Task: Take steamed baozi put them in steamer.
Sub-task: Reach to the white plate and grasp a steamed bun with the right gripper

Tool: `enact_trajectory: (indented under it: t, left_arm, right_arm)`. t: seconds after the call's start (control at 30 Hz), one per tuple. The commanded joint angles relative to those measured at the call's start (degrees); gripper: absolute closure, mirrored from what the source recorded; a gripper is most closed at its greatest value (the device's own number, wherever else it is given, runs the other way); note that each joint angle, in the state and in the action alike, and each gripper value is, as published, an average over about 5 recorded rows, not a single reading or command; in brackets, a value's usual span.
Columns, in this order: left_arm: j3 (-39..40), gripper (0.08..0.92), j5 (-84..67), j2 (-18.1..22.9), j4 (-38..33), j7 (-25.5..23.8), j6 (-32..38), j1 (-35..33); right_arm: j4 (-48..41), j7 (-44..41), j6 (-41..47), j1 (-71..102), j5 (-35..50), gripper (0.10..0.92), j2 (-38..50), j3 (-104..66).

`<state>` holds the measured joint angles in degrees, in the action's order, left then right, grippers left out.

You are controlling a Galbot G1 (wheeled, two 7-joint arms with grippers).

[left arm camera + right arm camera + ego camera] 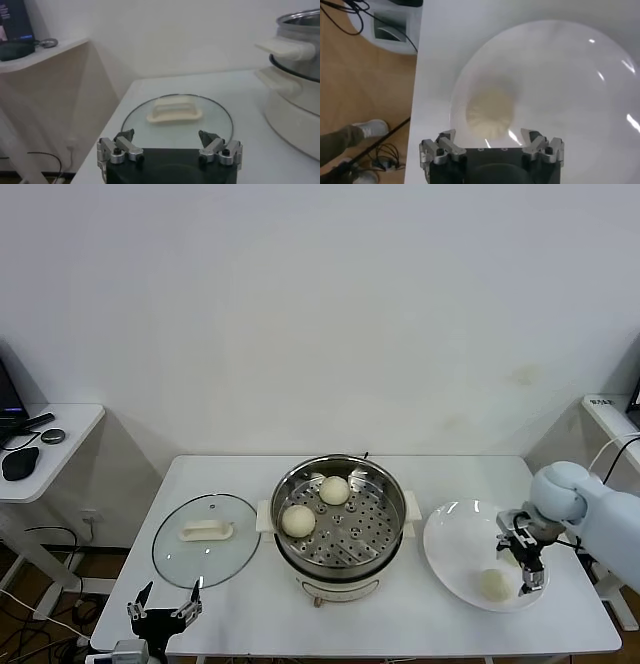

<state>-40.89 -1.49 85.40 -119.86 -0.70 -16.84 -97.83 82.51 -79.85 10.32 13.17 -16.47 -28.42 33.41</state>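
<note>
Your right hand (492, 142) hangs wide open, holding nothing, just above a cream-white round bun (490, 112) on the flat white plate (455, 559). Two buns (298, 521) sit inside the shiny steel steamer (375, 484). Your left hand (166, 605) waits open and unladen, near the worktop's front-left edge.

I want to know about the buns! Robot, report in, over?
Right pincer open over plate baozi. Left pincer open, parked near lid. Two in steamer. Path clear.
</note>
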Motion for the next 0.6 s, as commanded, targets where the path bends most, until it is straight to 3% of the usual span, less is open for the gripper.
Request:
enact_trajectory:
  t: [0.03, 0.6]
  left_arm:
    - [0.03, 0.177, 0.18, 0.05, 0.76, 0.02, -0.02, 0.18]
    - [0.2, 0.177, 0.45, 0.1, 1.61, -0.01, -0.08, 0.73]
  right_arm:
    - [-2.31, 0.52, -0.54, 3.55, -1.98, 0.203, -2.07, -2.44]
    - [-3.52, 1.15, 0.53, 4.64, -2.22, 0.203, -5.09, -2.92]
